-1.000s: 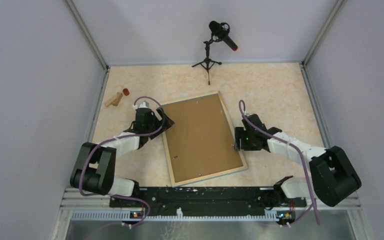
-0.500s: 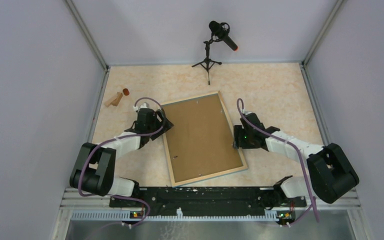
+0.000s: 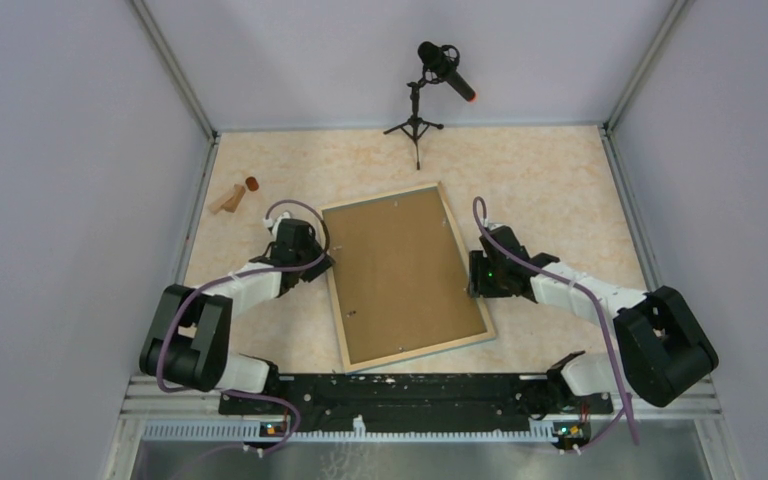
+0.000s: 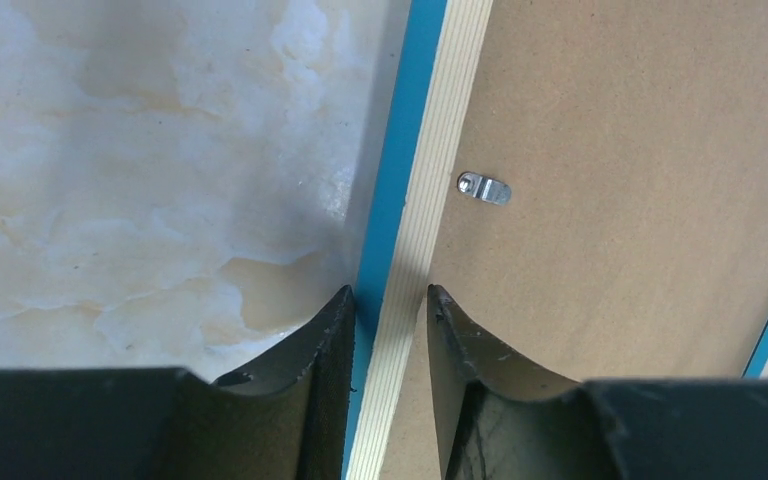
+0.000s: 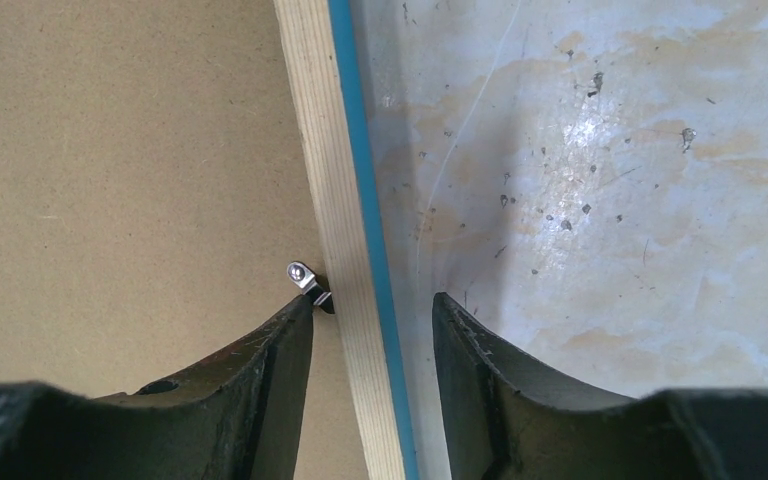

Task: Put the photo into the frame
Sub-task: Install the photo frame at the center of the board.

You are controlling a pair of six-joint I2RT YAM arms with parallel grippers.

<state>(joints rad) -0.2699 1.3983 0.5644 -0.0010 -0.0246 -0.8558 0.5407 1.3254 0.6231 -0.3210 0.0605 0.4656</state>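
Note:
The frame [image 3: 419, 352] lies face down on the table, its light wood rim and blue edge around a brown backing board [image 3: 405, 275]. The photo is hidden from every view. My left gripper [image 3: 322, 262] sits at the frame's left edge. In the left wrist view its jaws [image 4: 390, 292] are closing on the wood-and-blue rim [image 4: 418, 230], one finger on each side. My right gripper [image 3: 472, 278] straddles the right rim [image 5: 322, 150]. It [image 5: 373, 300] stands open, with a gap between the outer finger and the blue edge. Its inner finger touches a metal clip [image 5: 303, 274].
A microphone on a small tripod [image 3: 416, 125] stands at the back of the table. Small wooden pieces [image 3: 228, 198] and a red-brown cap [image 3: 251, 183] lie at the far left. Grey walls close in both sides. Another metal clip [image 4: 484, 187] holds the backing board.
The left gripper's jaws are closing onto the frame's left rim and the hand has shifted slightly down. The right gripper's jaws have narrowed around the right rim.

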